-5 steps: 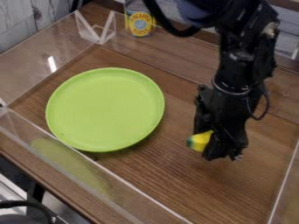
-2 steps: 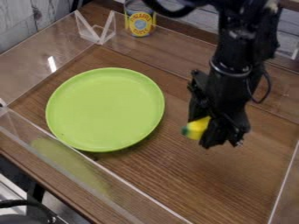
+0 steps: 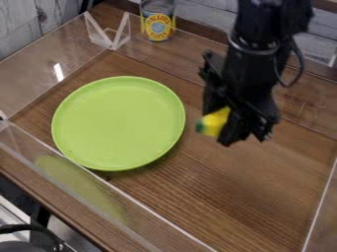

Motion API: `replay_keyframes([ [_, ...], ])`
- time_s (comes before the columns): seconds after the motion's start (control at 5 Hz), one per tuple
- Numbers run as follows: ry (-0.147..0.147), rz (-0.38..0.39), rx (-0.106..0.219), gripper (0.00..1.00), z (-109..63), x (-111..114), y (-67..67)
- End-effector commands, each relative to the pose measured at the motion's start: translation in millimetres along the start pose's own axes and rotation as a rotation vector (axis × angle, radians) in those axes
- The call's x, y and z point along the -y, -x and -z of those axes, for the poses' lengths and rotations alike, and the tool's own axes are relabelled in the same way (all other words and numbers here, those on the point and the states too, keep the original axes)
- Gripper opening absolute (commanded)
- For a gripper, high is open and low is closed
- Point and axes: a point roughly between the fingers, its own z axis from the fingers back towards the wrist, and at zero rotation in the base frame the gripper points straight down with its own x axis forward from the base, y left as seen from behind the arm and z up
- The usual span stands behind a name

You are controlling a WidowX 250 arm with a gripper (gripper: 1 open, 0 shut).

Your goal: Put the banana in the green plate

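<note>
Glossy round green plate [image 3: 116, 120], wooden table [image 3: 283, 177]

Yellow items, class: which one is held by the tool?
The banana, clamped in the tool above the wood; the yellow-labelled can stands far behind.

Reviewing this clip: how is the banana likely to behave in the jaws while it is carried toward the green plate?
The banana looks small, so probably light. It shows no sag where it sticks out of the shut gripper, so likely stiff. Its curved, smooth-looking skin might let it twist or slip, and it could rock once dropped on the glossy green plate.
</note>
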Motion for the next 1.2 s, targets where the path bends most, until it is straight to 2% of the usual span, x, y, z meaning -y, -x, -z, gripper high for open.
replay_keyframes([
  [0.0,-0.018,-0.088,0.042,0.0,-19.0,-14.8,15.8],
  [0.2,-0.017,-0.149,0.032,0.0,-16.4,-28.1,35.1],
  [0.6,-0.024,-0.226,0.032,0.0,-10.0,-58.6,63.5],
  [0.8,-0.026,-0.25,0.032,0.0,-7.0,-67.4,70.2],
  [1.0,-0.021,-0.266,0.035,0.0,-6.4,-69.9,70.6],
])
